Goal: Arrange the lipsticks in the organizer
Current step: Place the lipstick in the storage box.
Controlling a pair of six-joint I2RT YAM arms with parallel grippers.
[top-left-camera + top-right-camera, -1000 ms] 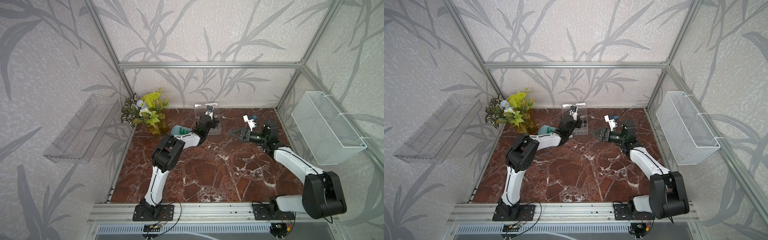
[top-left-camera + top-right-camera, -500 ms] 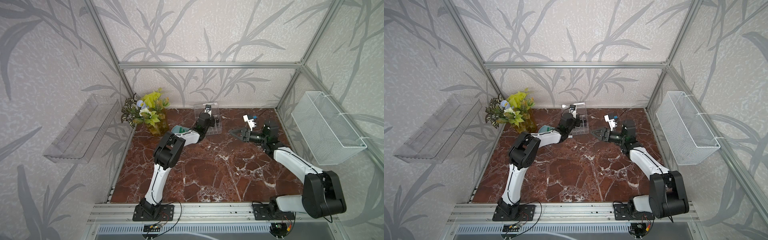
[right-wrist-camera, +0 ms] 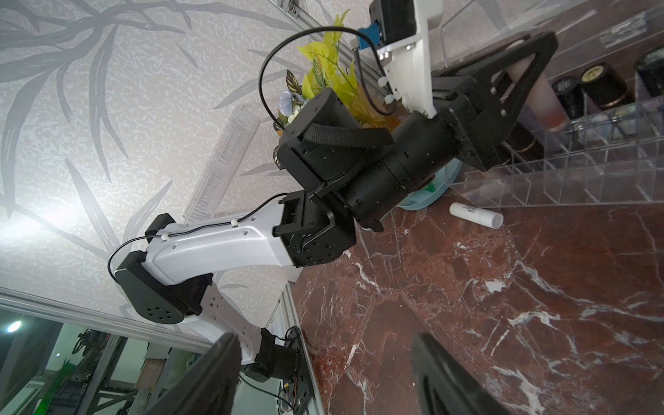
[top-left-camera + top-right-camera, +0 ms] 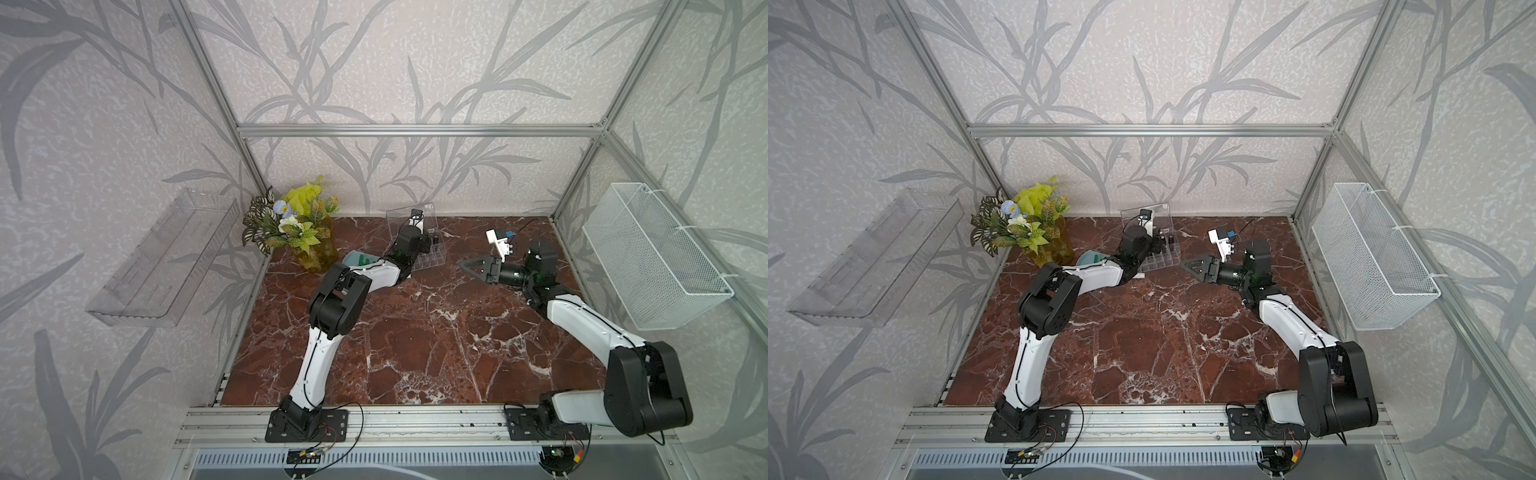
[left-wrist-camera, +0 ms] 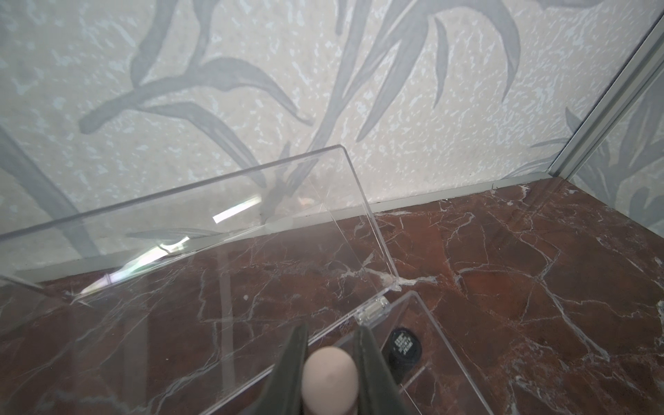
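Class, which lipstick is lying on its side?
The white lipstick on the table beside the organizer. The dark ones stand upright in its cells, and the left hand holds the pink one upright.

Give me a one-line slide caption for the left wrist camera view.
Left claw shut on a pale pink lipstick at the clear organizer, lid open, one black-capped lipstick standing inside.

The tabletop (image 4: pixel 415 332) is red-brown marble with white veins; the wallpaper (image 4: pixel 374 62) is pale grey with darker grey leaves. The organizer (image 3: pixel 575 172) is clear. There is a pinkish-beige lipstick (image 5: pixel 330 377), a black lipstick (image 5: pixel 405 346) and a white tube (image 3: pixel 476 215); the wire basket (image 4: pixel 648 257) is white, the plant (image 4: pixel 299 199) yellow-green.
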